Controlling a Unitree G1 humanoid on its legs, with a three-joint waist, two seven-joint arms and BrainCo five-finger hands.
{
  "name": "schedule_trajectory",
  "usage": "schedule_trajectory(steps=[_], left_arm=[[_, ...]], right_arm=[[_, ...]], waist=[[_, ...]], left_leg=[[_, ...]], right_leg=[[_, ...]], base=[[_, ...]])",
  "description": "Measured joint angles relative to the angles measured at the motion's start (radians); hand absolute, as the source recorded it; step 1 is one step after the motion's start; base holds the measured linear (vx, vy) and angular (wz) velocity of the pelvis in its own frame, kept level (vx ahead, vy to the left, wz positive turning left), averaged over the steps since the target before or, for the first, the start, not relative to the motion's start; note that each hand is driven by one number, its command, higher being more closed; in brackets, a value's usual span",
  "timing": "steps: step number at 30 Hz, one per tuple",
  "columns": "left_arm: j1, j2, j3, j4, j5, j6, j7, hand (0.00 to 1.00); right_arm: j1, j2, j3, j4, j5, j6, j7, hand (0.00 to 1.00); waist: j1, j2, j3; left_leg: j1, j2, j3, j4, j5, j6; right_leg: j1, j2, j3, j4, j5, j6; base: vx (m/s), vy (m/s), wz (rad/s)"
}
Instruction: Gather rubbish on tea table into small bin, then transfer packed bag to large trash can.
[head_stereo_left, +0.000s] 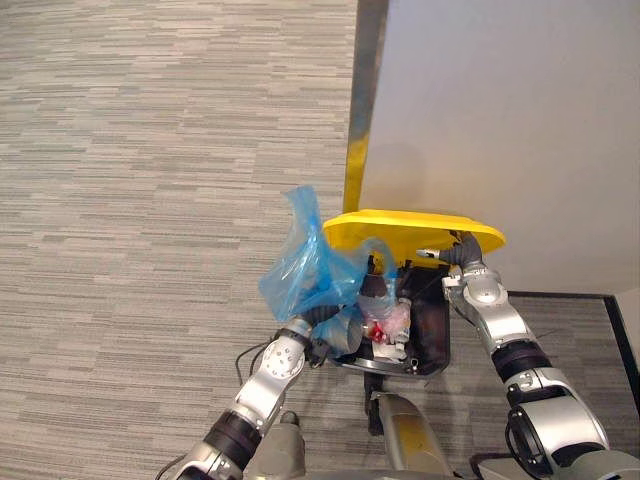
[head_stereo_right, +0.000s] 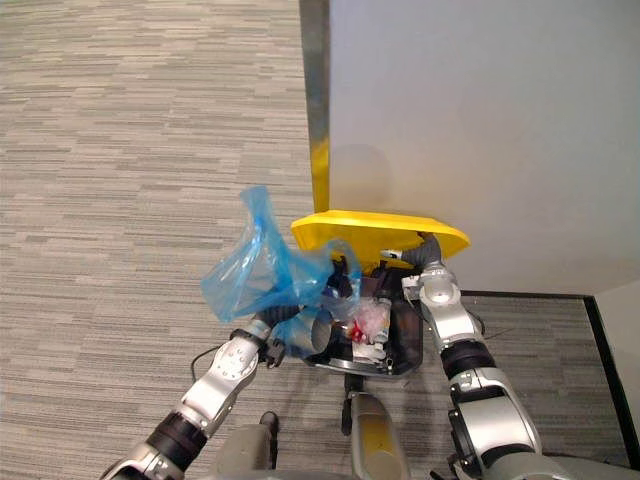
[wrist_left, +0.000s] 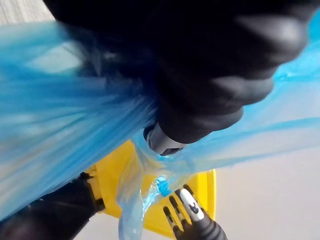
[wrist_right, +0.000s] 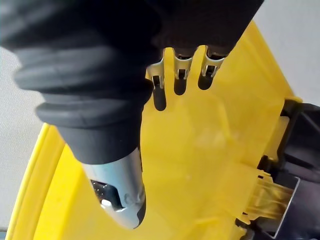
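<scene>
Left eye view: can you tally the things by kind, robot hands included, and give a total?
Blue plastic bag: 1
Trash can, black, with a yellow lid: 1
Robot hands: 2 (left hand, right hand)
Total: 4

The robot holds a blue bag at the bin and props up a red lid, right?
No, the lid is yellow, not red, as the right wrist view shows. The left robot hand does hold the blue bag at the bin; the right robot hand props the lid up.
</scene>
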Motion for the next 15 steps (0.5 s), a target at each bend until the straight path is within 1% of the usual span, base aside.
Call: schedule_trajectory(steps=[2,4,6,7,10,11,14,15], left_arm=[[-0.059,0.0,-0.017,0.03,0.001,0.0,0.004,1.0],[-0.141,-0.002,-0.018,0.093,0.014,0.005,0.022,1.0],[-0.181,-0.002,-0.019,0.124,0.043,0.008,0.025,1.0],[-0.218,-0.003,-0.02,0.147,0.057,0.01,0.025,1.0],[-0.286,-0.003,-0.026,0.198,0.082,0.012,0.034,1.0],[-0.329,-0.001,-0.026,0.234,0.082,0.013,0.041,1.0],[-0.387,0.002,-0.028,0.29,0.085,0.026,0.04,1.0],[-0.413,0.004,-0.028,0.316,0.092,0.031,0.041,1.0]], right_arm=[[-0.032,-0.002,0.012,0.0,0.0,0.0,-0.001,0.0],[-0.066,-0.002,0.019,0.0,0.0,0.0,-0.001,0.0],[-0.076,-0.003,0.023,-0.001,0.0,0.0,-0.003,0.0],[-0.088,-0.007,0.028,-0.007,-0.001,0.0,-0.007,0.0],[-0.095,-0.013,0.03,-0.048,-0.002,-0.001,-0.016,0.0],[-0.111,-0.013,0.032,-0.068,-0.002,-0.001,-0.021,0.0],[-0.129,-0.014,0.032,-0.099,-0.002,-0.002,-0.022,0.0],[-0.14,-0.014,0.034,-0.103,-0.002,-0.003,-0.022,0.0]], waist=[[-0.001,-0.004,0.004],[-0.024,-0.008,0.023],[-0.028,-0.011,0.031],[-0.034,-0.011,0.047],[-0.041,-0.013,0.069],[-0.056,-0.013,0.093],[-0.059,-0.016,0.115],[-0.058,-0.017,0.132]], left_leg=[[-0.013,-0.005,0.019,-0.003,0.0,0.001],[-0.024,-0.007,0.024,0.001,0.002,0.003],[-0.034,-0.006,0.029,0.008,0.001,0.003],[-0.045,-0.006,0.031,0.02,-0.003,0.005],[-0.093,-0.005,0.027,0.071,-0.023,0.009],[-0.123,-0.006,0.02,0.109,-0.035,0.008],[-0.18,-0.007,0.019,0.164,-0.054,0.009],[-0.199,-0.007,0.017,0.182,-0.059,0.007]], right_leg=[[-0.032,0.0,0.02,0.015,0.001,-0.002],[-0.047,-0.001,0.024,0.027,0.005,-0.007],[-0.057,-0.002,0.028,0.029,0.006,-0.008],[-0.065,-0.002,0.029,0.031,0.006,-0.008],[-0.093,-0.003,0.026,0.046,0.006,-0.008],[-0.107,-0.003,0.019,0.056,0.006,-0.008],[-0.151,-0.004,0.021,0.079,0.005,-0.007],[-0.167,-0.008,0.021,0.088,0.005,-0.007]], base=[[-0.02,0.0,-0.23],[0.0,-0.001,-0.04],[0.01,-0.003,-0.05],[0.01,-0.003,-0.04],[-0.04,0.0,0.03],[-0.05,-0.002,0.1],[-0.07,0.003,0.01],[-0.06,-0.004,0.05]])
